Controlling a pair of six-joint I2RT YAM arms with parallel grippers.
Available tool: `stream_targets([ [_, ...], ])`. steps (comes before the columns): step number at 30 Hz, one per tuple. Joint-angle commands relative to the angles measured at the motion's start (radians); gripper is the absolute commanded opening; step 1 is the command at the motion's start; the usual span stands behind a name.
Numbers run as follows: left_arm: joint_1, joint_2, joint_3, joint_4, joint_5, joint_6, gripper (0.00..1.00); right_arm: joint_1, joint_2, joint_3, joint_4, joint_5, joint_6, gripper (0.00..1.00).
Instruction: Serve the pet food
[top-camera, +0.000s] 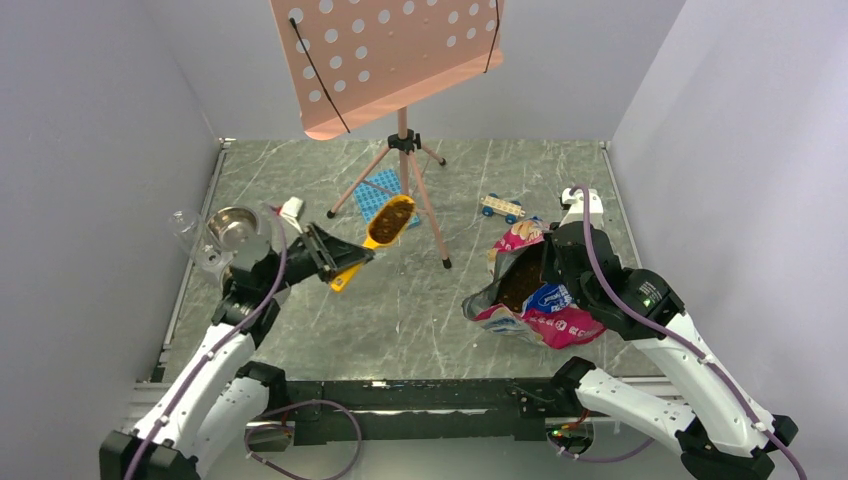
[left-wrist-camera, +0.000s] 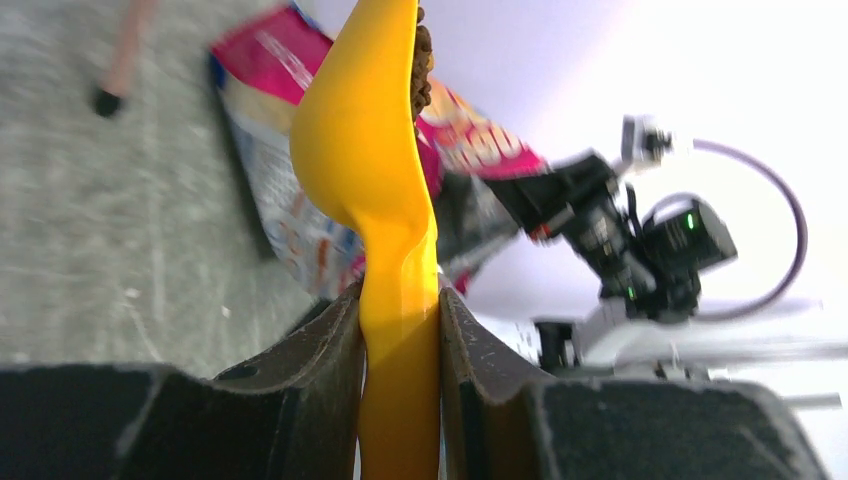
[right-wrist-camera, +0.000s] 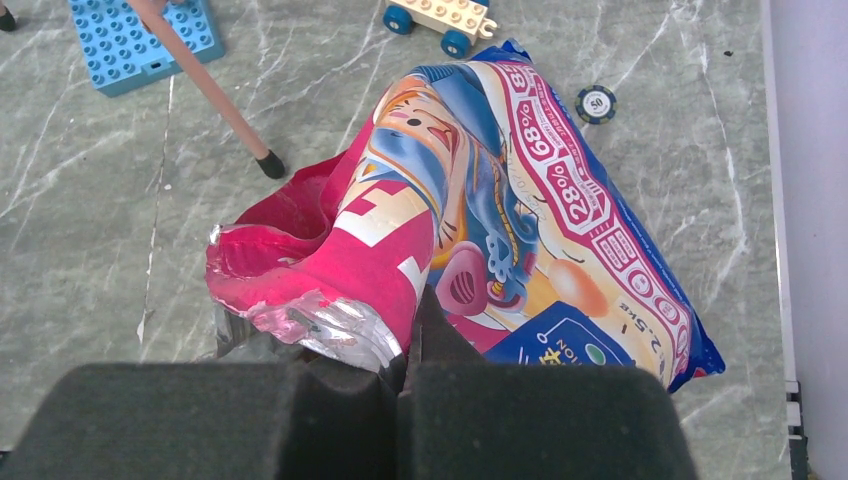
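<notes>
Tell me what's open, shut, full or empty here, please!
scoop, full of pet food, lifted
bag, open, more pet food inside
bowl, looks empty
left end effector, shut on scoop handle
right end effector, shut on bag rim

Left hand (left-wrist-camera: 400, 312) clamps yellow scoop (left-wrist-camera: 360, 150); kibble (left-wrist-camera: 422, 62) apparently heaped inside.

**Robot test lab**

Enclosed cell w/ plain pale walls (top-camera: 90, 150), marble-look table (top-camera: 420, 310), L arm (top-camera: 215, 360) & R arm (top-camera: 660, 340) bolted at near edge, loose cabling (top-camera: 300, 405). Mixed props: music stand (top-camera: 385, 60), toy car (top-camera: 501, 208), block plate (top-camera: 372, 190), pet food (top-camera: 522, 283).
</notes>
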Motion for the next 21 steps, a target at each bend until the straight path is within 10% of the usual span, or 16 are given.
stream_targets([
  [1,0.17,-0.061,-0.053,-0.016,-0.003,0.034,0.0,0.0,-0.042,0.062,0.073,0.056,-0.017,0.0],
  [21,0.837,-0.393,-0.254,-0.228,0.05,0.057,0.0,0.0,-0.074,0.037,0.138,-0.053,-0.101,0.0],
])
